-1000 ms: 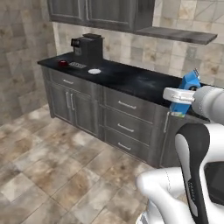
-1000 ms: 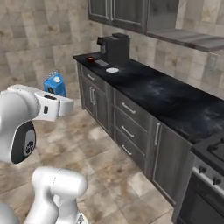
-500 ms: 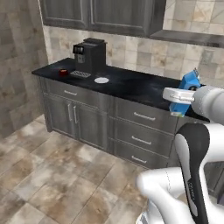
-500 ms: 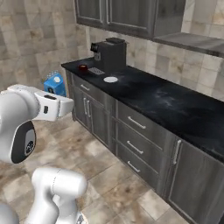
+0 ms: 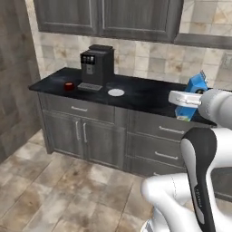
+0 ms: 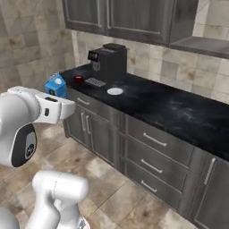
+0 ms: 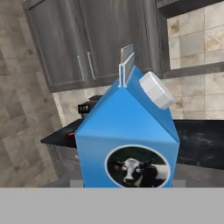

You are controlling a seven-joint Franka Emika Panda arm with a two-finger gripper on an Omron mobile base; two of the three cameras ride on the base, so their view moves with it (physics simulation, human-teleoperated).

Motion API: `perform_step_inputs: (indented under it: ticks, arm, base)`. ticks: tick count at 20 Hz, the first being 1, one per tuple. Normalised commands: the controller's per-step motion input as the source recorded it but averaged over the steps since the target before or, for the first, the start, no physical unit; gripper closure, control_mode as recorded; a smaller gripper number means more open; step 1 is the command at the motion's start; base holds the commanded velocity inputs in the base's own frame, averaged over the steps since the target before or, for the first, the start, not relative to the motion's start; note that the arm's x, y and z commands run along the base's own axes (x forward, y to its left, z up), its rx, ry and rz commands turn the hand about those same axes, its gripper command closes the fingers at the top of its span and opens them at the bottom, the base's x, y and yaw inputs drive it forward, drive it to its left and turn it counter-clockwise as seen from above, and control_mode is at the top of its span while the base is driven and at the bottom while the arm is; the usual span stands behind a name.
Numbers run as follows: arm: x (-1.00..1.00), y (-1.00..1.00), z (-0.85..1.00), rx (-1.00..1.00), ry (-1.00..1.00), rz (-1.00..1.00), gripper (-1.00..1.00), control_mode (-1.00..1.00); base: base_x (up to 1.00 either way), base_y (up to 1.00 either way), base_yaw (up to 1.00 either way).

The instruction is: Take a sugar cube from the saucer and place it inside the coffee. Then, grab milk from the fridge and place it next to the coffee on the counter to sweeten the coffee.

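My gripper is shut on the milk, a blue gable-top carton held upright in the air before the counter. From the other side the gripper holds the milk left of the counter's end. Up close the milk shows a white cap and a cow patch. The coffee, a small dark red cup, stands at the counter's left end. The saucer lies right of the coffee machine. A sugar cube is too small to make out. The fridge is out of view.
The black coffee machine stands between cup and saucer. Dark wall cupboards hang above the counter. Base cabinets with drawers sit below it. Tiled floor lies in front.
The whole scene has shifted in both base views, so the base has moved; the counter now stands nearer and more face-on. The milk stays in the shut gripper.
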Motion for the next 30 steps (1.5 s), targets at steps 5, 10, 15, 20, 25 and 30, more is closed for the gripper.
perform_step_inputs:
  ticks: [5,10,15,20,25,30]
  arm:
    - [0.00,0.00,0.00,0.00,0.00,0.00,1.00,1.00]
    - [0.00,0.00,0.00,0.00,0.00,0.00,1.00,1.00]
    - [0.00,0.00,0.00,0.00,0.00,0.00,1.00,1.00]
    - [0.00,0.00,0.00,0.00,0.00,0.00,1.00,1.00]
    - [0.00,0.00,0.00,0.00,0.00,0.00,1.00,1.00]
    - [0.00,0.00,0.00,0.00,0.00,0.00,1.00,1.00]
  base:
    - [1.00,1.00,-0.30]
    - [1.00,1.00,-0.30]
    - [1.00,1.00,-0.32]
    - [1.00,1.00,-0.38]
    - [0.93,1.00,-0.43]
    - [0.40,1.00,-0.50]
